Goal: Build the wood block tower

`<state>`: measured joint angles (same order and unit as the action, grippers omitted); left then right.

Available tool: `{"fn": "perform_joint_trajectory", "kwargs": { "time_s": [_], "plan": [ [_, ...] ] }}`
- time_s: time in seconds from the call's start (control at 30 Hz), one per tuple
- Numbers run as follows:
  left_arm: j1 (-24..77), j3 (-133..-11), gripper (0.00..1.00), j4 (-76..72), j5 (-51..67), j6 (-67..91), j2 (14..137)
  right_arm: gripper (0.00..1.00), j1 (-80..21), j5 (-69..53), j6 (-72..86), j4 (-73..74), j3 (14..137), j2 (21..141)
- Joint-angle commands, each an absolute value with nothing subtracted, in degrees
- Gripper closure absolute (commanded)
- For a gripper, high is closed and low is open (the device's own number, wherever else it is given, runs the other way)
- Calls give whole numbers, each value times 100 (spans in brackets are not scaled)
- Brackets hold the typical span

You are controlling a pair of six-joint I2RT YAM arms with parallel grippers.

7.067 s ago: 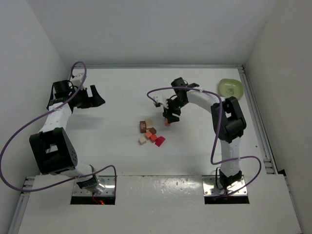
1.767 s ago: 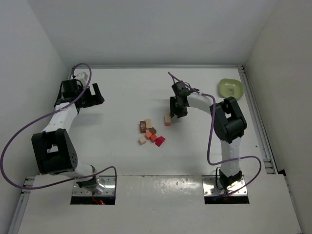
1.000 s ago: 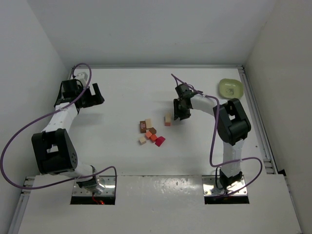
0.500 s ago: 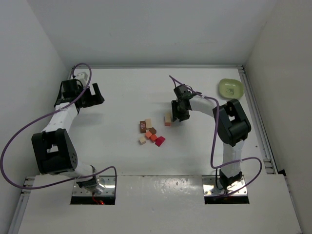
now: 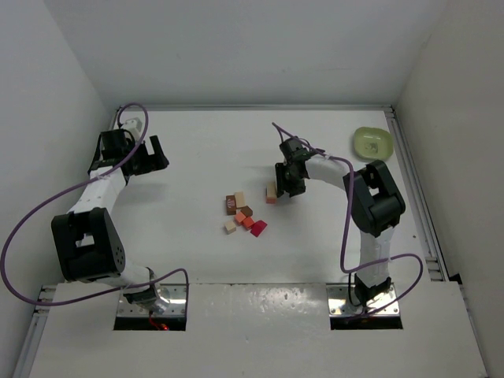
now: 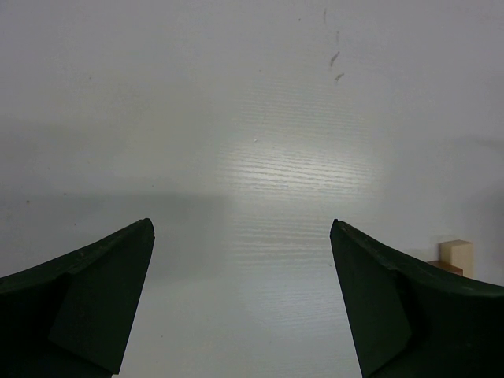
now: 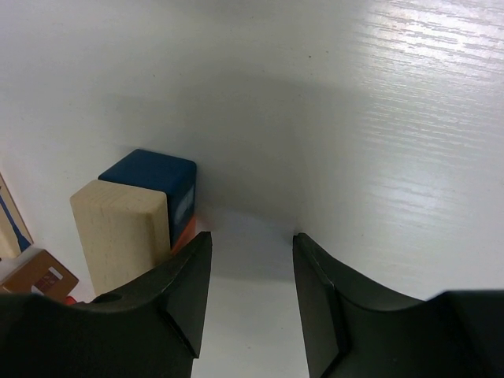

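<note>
The tower point(image 5: 272, 192) is a small stack mid-table, pale on top with orange at its foot. In the right wrist view it shows as a pale block point(image 7: 120, 228) against a dark blue block point(image 7: 154, 183), with orange point(image 7: 186, 231) under the blue. My right gripper point(image 5: 285, 183) point(image 7: 252, 240) hangs just right of it, open, with only bare table between the jaws. Loose wood blocks point(image 5: 242, 214) in brown, pale, orange, red and magenta lie in a cluster to the lower left. My left gripper point(image 5: 153, 153) point(image 6: 240, 228) is wide open and empty at the far left.
A light green bowl point(image 5: 372, 142) sits at the back right corner. A pale block point(image 6: 457, 256) peeks past the right finger in the left wrist view. White walls close in the table on three sides.
The right gripper's jaws have spread wider and it has edged slightly left, closer to the tower. The left arm has not moved.
</note>
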<state>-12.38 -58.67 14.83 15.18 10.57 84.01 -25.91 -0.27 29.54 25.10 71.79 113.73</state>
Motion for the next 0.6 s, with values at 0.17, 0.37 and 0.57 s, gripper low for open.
{"fn": "perform_joint_trajectory", "kwargs": {
  "time_s": [0.17, 0.37, 0.57],
  "plan": [
    [-1187, -5862, 0, 1327, 1582, 1046, 8350, 52, -2681, -132, 2971, 2654, 7014, 11259],
    [-1187, -5810, 0, 1274, 1582, 1046, 8350, 51, -2681, -141, 3041, 2663, 7005, 11250],
    [-1187, -5810, 0, 1274, 1582, 1099, 8297, 51, -2698, -141, 3059, 2654, 7005, 11250]
  ]
}}
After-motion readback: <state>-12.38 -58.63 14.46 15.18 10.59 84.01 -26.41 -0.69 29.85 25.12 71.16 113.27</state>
